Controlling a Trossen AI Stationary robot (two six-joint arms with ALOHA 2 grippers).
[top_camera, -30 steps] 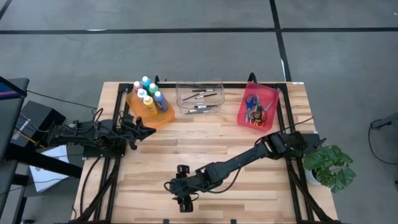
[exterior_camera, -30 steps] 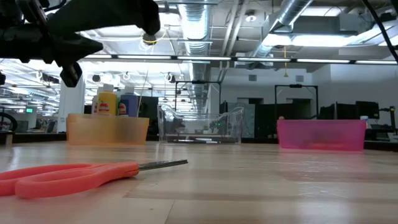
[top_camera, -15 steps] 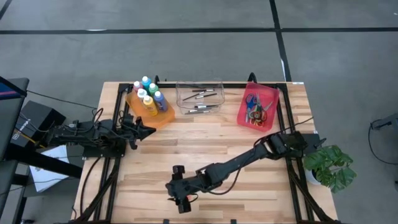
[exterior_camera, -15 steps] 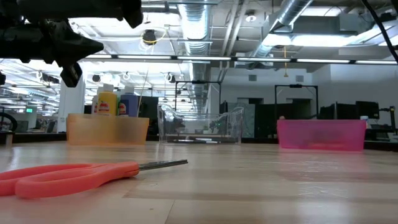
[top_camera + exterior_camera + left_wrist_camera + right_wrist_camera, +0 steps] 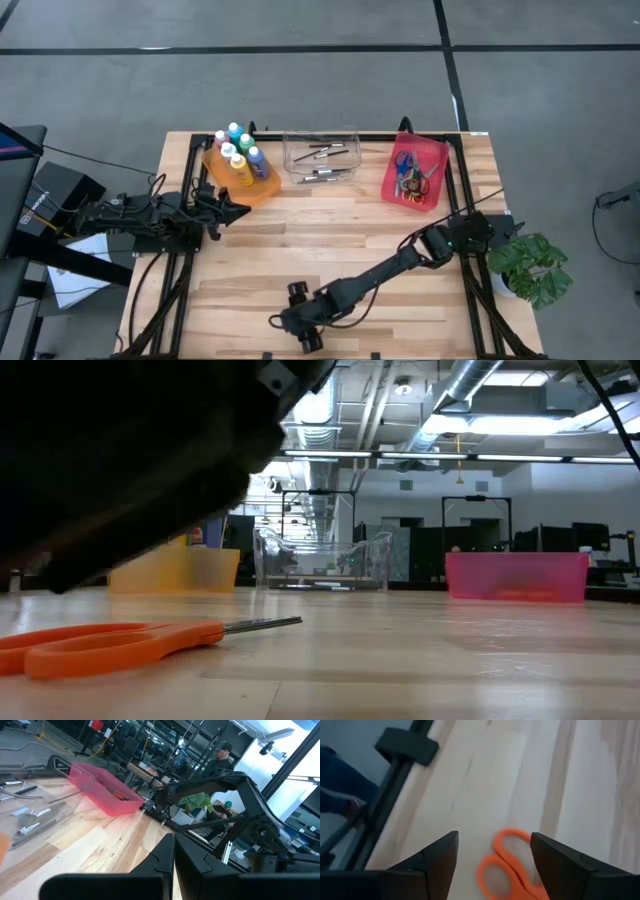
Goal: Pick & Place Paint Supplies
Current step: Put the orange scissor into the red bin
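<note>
The right gripper (image 5: 490,865) stands released, jaws spread wide, above the orange-handled scissors (image 5: 120,643), which lie flat on the worktop (image 5: 340,225) near its 6 o'clock edge. In the right wrist view the handle loops sit between the two fingers (image 5: 437,862), slightly off toward one side, with nothing grasped.

Procedure for a sound pick:
- Centre the jaws over the handle loops or the pivot before descending; the blades are thin and likely to slip.
- Descend until the fingertips nearly meet the wood, since the scissors lie flat and low.
- Close squarely across the narrow width, then lift vertically.

The probable destination is the red bin (image 5: 414,172) at 1 o'clock, which already holds scissors.

The left gripper (image 5: 240,208) waits clenched and empty at 9 o'clock, just beside the orange bin (image 5: 262,192) of paint bottles (image 5: 238,152)
</note>
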